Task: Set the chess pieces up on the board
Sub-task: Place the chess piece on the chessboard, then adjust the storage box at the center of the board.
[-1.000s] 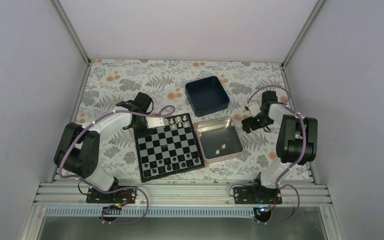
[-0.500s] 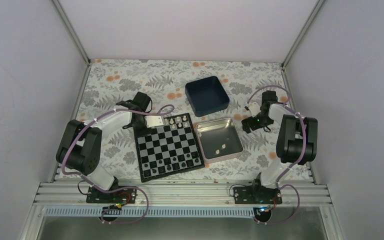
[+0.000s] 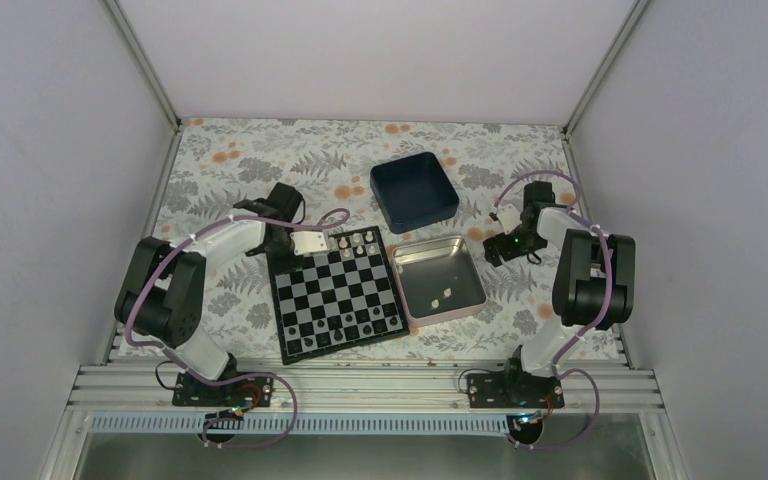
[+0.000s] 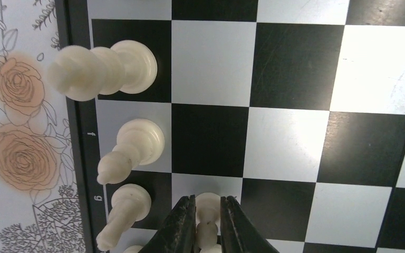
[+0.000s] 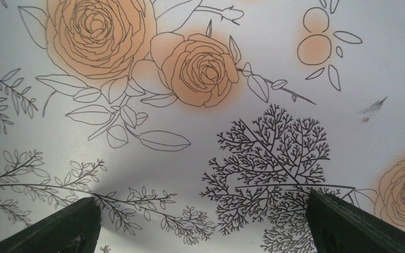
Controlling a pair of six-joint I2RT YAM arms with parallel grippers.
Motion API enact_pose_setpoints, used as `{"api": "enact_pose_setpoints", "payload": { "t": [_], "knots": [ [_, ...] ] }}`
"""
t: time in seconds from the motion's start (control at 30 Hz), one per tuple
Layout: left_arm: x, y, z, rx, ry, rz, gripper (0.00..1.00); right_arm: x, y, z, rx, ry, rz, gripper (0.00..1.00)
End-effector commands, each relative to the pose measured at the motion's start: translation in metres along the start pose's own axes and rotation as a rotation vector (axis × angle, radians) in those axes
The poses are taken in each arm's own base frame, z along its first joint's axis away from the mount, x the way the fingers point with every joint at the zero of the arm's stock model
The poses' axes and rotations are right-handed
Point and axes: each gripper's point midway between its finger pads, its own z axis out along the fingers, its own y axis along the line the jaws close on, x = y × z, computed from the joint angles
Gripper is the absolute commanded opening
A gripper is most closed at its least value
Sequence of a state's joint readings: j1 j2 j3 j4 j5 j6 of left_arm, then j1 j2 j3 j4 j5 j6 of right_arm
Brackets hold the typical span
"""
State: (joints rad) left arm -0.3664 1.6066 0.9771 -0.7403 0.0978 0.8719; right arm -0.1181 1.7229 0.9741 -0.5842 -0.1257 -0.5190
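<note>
Over the last second the left arm has leaned slightly inward. The left gripper stays pinched on a small cream-white chess piece at the far-left corner of the black-and-grey checkered board, just beside its cream-white neighbours, so release looks near. The right gripper remains spread wide over the floral tablecloth.

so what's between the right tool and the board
The open silver tin, holding two white pieces, sits between the right tool and the board; the top view shows it.
</note>
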Motion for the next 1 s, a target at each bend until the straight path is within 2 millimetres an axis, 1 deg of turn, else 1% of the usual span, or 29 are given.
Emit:
{"api": "enact_pose_setpoints", "payload": {
  "t": [0.0,0.13,0.2,0.3,0.43,0.53,0.63,0.67,0.77,0.8,0.83,0.9,0.93,0.97],
  "knots": [
    [-0.001,0.002,0.001,0.018,-0.002,0.001,0.14,0.004,0.003,0.007,-0.01,0.025,0.0,1.0],
    [-0.001,0.004,-0.002,0.008,0.004,0.0,0.19,0.004,0.003,0.007,-0.01,0.022,-0.001,1.0],
    [-0.004,0.006,-0.008,0.002,-0.001,0.001,0.2,0.005,0.003,0.007,-0.011,0.025,-0.002,1.0],
    [-0.017,0.011,-0.03,-0.016,-0.041,0.006,0.23,0.004,0.003,0.007,-0.011,0.023,-0.002,1.0],
    [-0.037,0.014,-0.066,-0.046,-0.081,0.029,0.29,0.003,0.003,0.006,-0.009,0.02,-0.003,1.0],
    [-0.059,0.01,-0.098,-0.053,-0.126,0.061,0.33,0.002,0.003,0.005,-0.007,0.016,-0.004,1.0],
    [-0.088,0.005,-0.131,-0.081,-0.195,0.096,0.37,-0.001,0.004,0.002,-0.014,0.002,-0.008,1.0],
    [-0.099,0.003,-0.142,-0.096,-0.222,0.108,0.4,-0.002,0.004,0.0,-0.015,-0.004,-0.008,1.0],
    [-0.135,-0.001,-0.166,-0.127,-0.315,0.139,0.62,-0.006,0.002,-0.006,-0.005,-0.02,-0.015,1.0],
    [-0.146,-0.003,-0.171,-0.133,-0.344,0.15,0.65,-0.007,0.002,-0.007,-0.001,-0.022,-0.017,1.0],
    [-0.158,-0.004,-0.174,-0.141,-0.369,0.161,0.66,-0.007,0.001,-0.009,0.003,-0.024,-0.019,1.0],
    [-0.181,-0.008,-0.174,-0.145,-0.405,0.185,0.61,-0.006,0.0,-0.015,0.018,-0.025,-0.029,1.0],
    [-0.191,-0.008,-0.17,-0.143,-0.406,0.192,0.58,-0.006,0.0,-0.02,0.026,-0.028,-0.037,1.0],
    [-0.201,-0.009,-0.164,-0.147,-0.398,0.199,0.5,-0.006,0.0,-0.028,0.041,-0.036,-0.05,1.0]
  ]
}}
